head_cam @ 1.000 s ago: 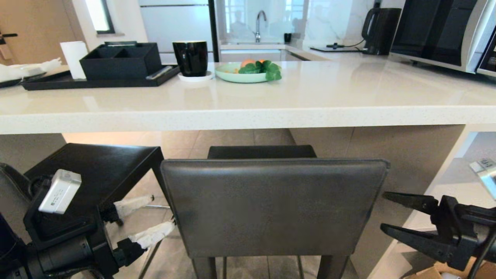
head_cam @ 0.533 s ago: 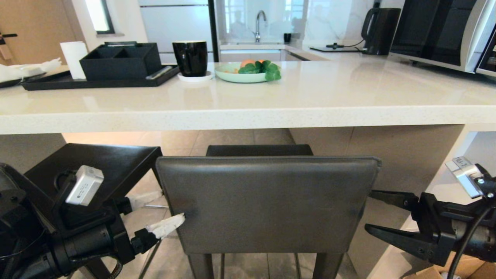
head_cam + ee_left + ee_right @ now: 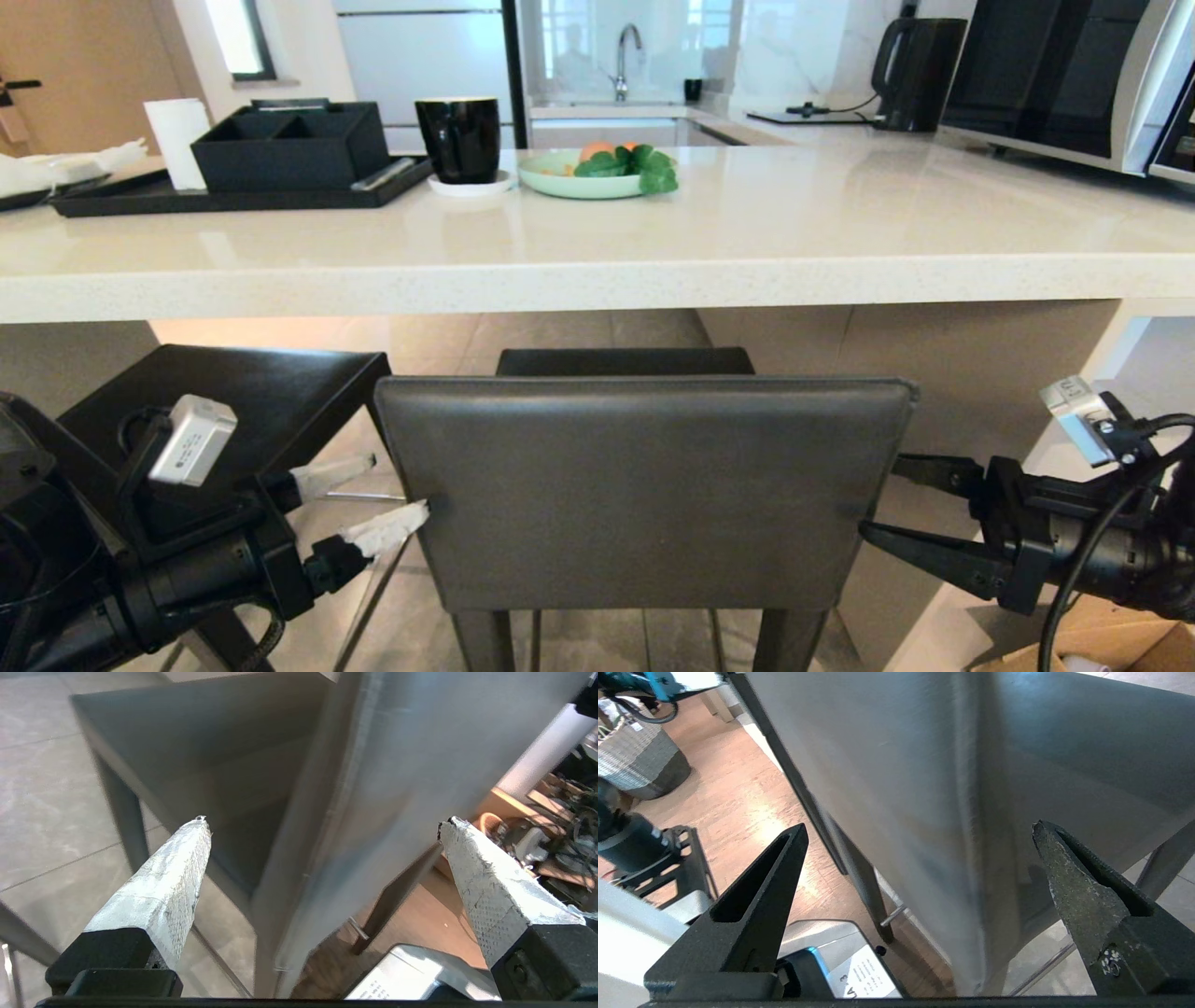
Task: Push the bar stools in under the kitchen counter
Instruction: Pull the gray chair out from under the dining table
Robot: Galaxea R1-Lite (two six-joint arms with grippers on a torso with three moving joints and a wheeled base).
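The nearer bar stool (image 3: 644, 485) stands in front of me, its dark leather backrest facing me and its seat partly under the white kitchen counter (image 3: 597, 271). A second bar stool (image 3: 233, 401) stands to its left with its seat under the slab. My left gripper (image 3: 400, 485) is open at the backrest's left edge, and neither taped fingertip (image 3: 411, 515) touches that edge. My right gripper (image 3: 879, 495) is open at the backrest's right edge. In the wrist views, the backrest (image 3: 373, 788) (image 3: 901, 788) edge lies between the spread fingers of the left gripper (image 3: 325, 820) and the right gripper (image 3: 919, 825).
On the counter are a black tray with an organiser (image 3: 289, 145), a black mug (image 3: 459, 140), a green plate of fruit (image 3: 588, 182), a kettle (image 3: 920, 75) and a microwave (image 3: 1055, 84). White shelving (image 3: 1111, 439) and a cardboard box (image 3: 1111, 644) sit low right.
Both grippers have closed in on the backrest's side edges, the left moving right, the right moving left. The nearer stool has shifted slightly left and away.
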